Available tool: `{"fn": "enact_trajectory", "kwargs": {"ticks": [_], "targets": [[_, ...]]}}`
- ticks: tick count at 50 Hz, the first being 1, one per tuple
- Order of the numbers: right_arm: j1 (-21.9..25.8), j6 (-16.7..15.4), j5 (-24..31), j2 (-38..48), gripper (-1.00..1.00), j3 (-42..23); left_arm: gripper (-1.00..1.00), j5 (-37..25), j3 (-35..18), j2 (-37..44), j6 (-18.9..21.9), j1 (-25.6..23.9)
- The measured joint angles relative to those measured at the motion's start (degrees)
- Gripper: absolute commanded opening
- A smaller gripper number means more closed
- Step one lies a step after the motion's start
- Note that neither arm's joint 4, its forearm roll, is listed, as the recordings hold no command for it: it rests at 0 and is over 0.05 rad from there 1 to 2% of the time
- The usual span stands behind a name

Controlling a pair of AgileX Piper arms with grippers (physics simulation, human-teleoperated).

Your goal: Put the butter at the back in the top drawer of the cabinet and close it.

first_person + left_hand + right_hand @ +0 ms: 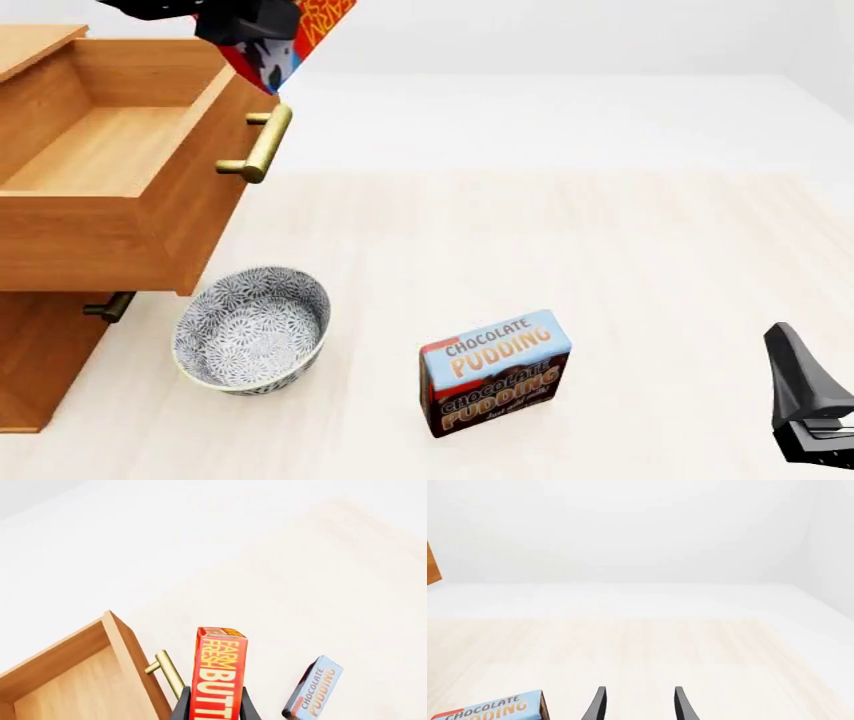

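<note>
Taking the cabinet (40, 370) as my landmark, it stands at the left end of the table (601, 250), and its top drawer (127, 215) is pulled well out toward the right, bare wood showing inside and the brass handle (258, 143) sticking out of its front. Above that front, high over the handle, my left gripper (213, 707) is clamped on the butter (219, 672), its two dark fingers pressed against the red box's sides, so the box hangs in the air just outside the drawer's front edge, not yet over the opening. Below the drawer, just right of the cabinet's lower part, sits a patterned bowl (254, 325); further right stands the pudding box (494, 372), well apart from the cabinet. Far to the right, my right gripper (637, 705) holds nothing, its fingers parted around bare air. I judge I am in the carrying step: next I should move the butter leftward over the drawer, lower it toward the rear wall, release, then push the front shut.
</note>
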State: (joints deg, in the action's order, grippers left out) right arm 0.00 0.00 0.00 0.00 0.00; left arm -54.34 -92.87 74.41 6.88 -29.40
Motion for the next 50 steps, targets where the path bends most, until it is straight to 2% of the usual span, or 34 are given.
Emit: {"fn": "enact_trajectory", "kwargs": {"ticks": [50], "targets": [[0.0,0.0,0.0,0.0,1.0,0.0,-1.0,-7.3,2.9,-8.7,5.4,15.3]]}}
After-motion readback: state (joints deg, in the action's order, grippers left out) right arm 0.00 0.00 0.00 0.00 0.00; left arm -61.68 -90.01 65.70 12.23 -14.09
